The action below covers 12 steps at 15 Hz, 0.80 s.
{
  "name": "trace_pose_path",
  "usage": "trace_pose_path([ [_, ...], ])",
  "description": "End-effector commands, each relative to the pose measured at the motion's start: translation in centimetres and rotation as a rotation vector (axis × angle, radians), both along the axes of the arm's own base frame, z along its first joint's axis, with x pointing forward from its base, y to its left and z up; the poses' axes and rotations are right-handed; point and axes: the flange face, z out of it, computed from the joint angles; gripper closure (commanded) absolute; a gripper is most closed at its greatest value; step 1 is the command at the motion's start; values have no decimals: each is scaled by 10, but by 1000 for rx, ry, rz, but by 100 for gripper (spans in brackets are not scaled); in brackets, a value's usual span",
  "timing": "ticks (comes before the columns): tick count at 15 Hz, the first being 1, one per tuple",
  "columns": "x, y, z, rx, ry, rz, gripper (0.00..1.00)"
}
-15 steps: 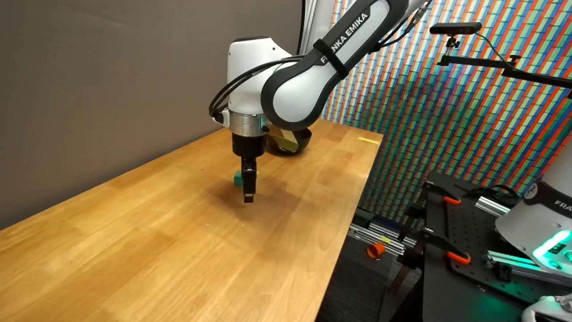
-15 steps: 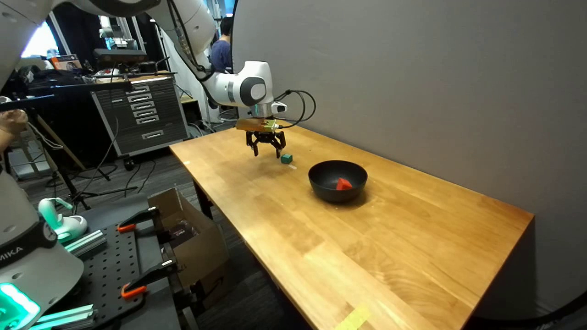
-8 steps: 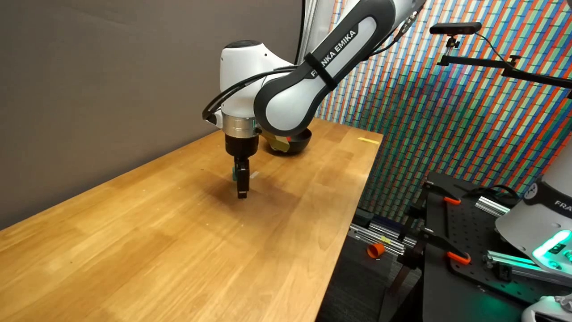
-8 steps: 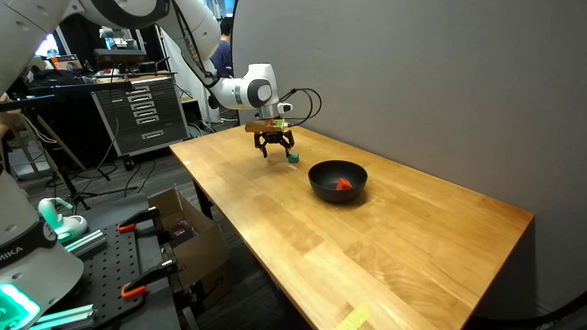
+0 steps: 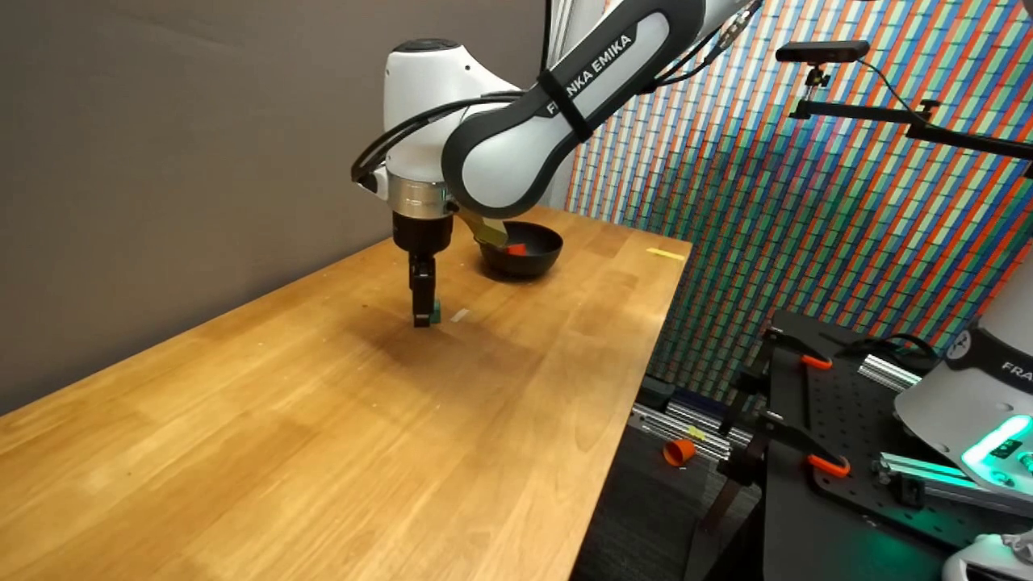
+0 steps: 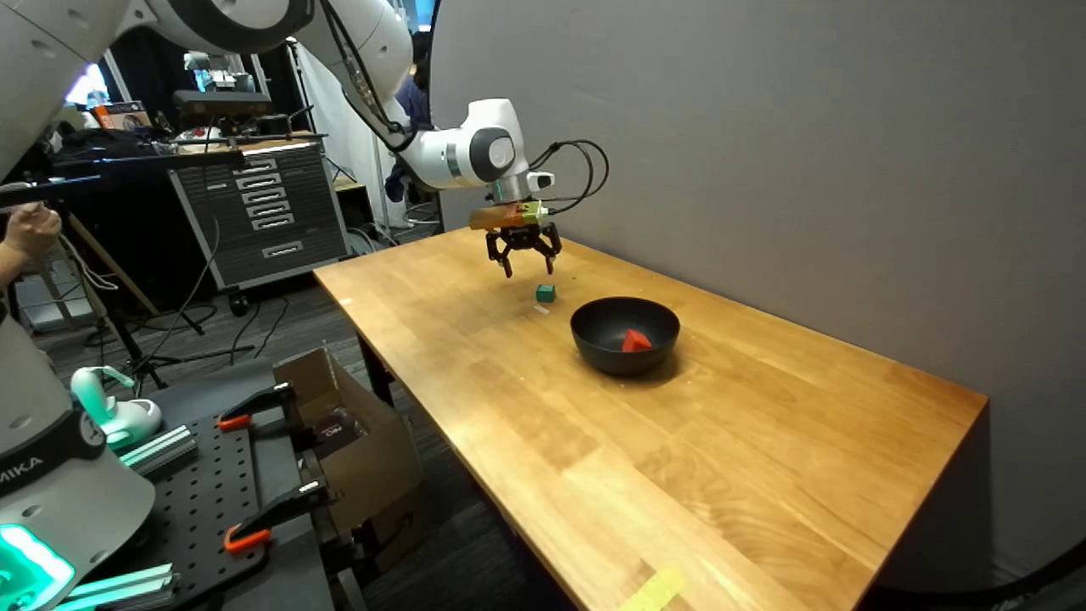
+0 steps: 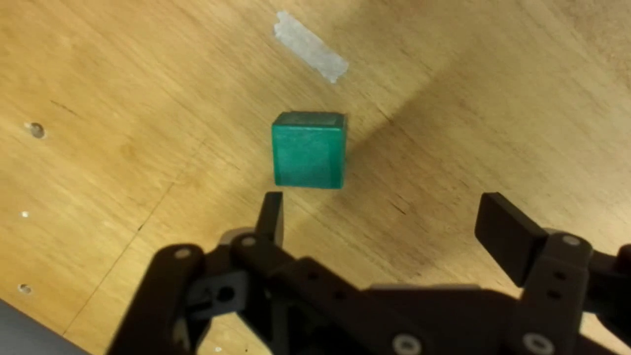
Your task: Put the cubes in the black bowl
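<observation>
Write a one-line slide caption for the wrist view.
Open end effector over the table, not yet gripping the green cube; pale tape lies nearby.

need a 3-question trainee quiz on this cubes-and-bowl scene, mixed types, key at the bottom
1. Short answer: which cube is inside the black bowl?

2. Multiple choice: in the wrist view, where does the pale strip of tape lie relative to the green cube?
A) Higher in the picture
B) Lower in the picture
C) Stuck to its top face

3. True or false: the jaws are shut on the green cube.

Key
1. The red cube.
2. A; bare wood shows between the two.
3. False; the jaws stand open, and the green cube sits on the table, not between them.
</observation>
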Motion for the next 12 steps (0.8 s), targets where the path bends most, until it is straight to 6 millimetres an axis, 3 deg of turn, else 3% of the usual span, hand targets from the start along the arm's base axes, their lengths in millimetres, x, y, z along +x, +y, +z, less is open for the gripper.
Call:
trace_pose_path([
  [1, 12, -21, -13, -42, 14, -13, 0],
  [3, 12, -34, -26, -48, 38, -28, 0],
  [4, 12, -36, -31, -42, 47, -22, 25],
  [6, 10, -38, -42, -34, 54, -8, 32],
  [10, 9, -31, -44, -11, 65, 16, 64],
  [11, 10, -31, -43, -11, 64, 20, 21],
  [12, 10, -30, -41, -13, 61, 27, 25],
])
